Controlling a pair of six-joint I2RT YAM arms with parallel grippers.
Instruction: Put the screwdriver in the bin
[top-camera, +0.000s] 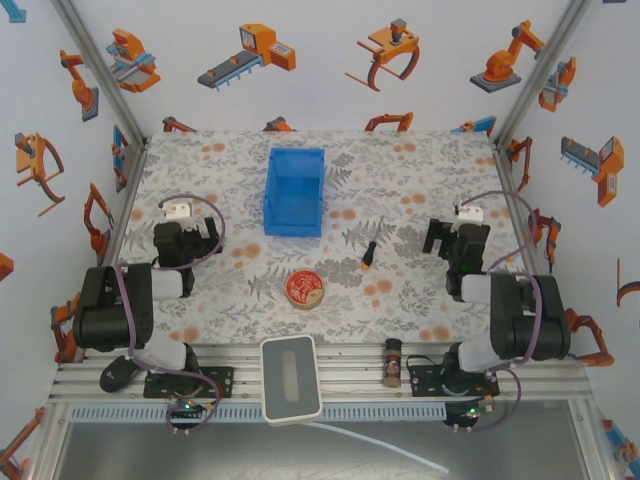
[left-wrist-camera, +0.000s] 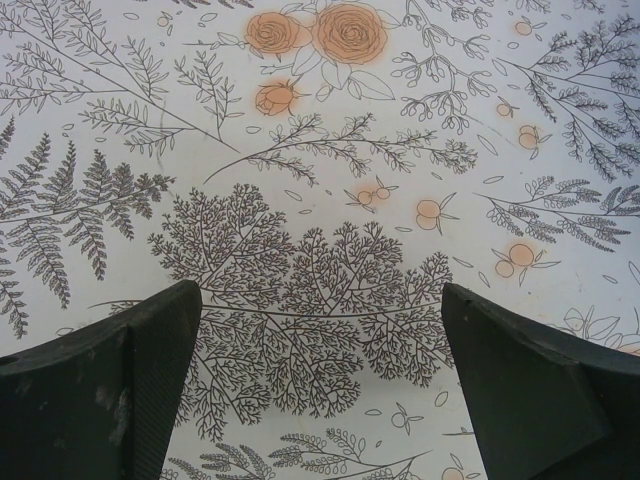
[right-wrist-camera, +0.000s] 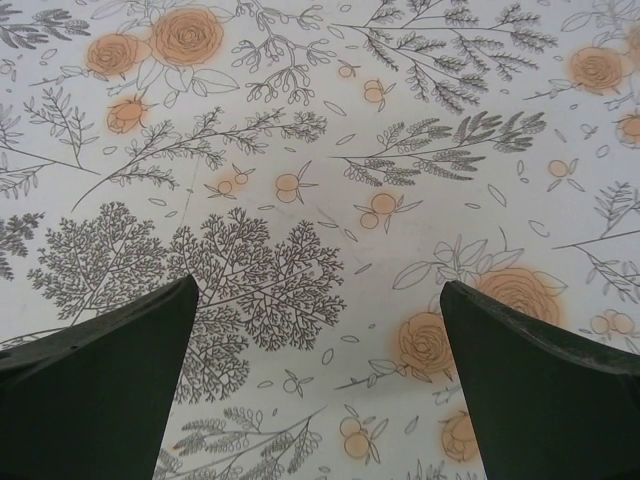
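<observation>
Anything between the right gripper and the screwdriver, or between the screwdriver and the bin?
Nothing visible. Bare table separates the right gripper from the screwdriver, and the line from the screwdriver to the bin is open too. The red tin lies nearer the arms, off both lines.

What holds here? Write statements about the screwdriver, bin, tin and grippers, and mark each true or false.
The stubby black-and-orange screwdriver lies inside the bright blue rectangular plastic bin. False: it lies on the table, outside the bin.
The left gripper is open and empty. True.
The right gripper holds the screwdriver. False: it is open, holding nothing.
The round red tin stands on the table, apart from the screwdriver. True.
</observation>
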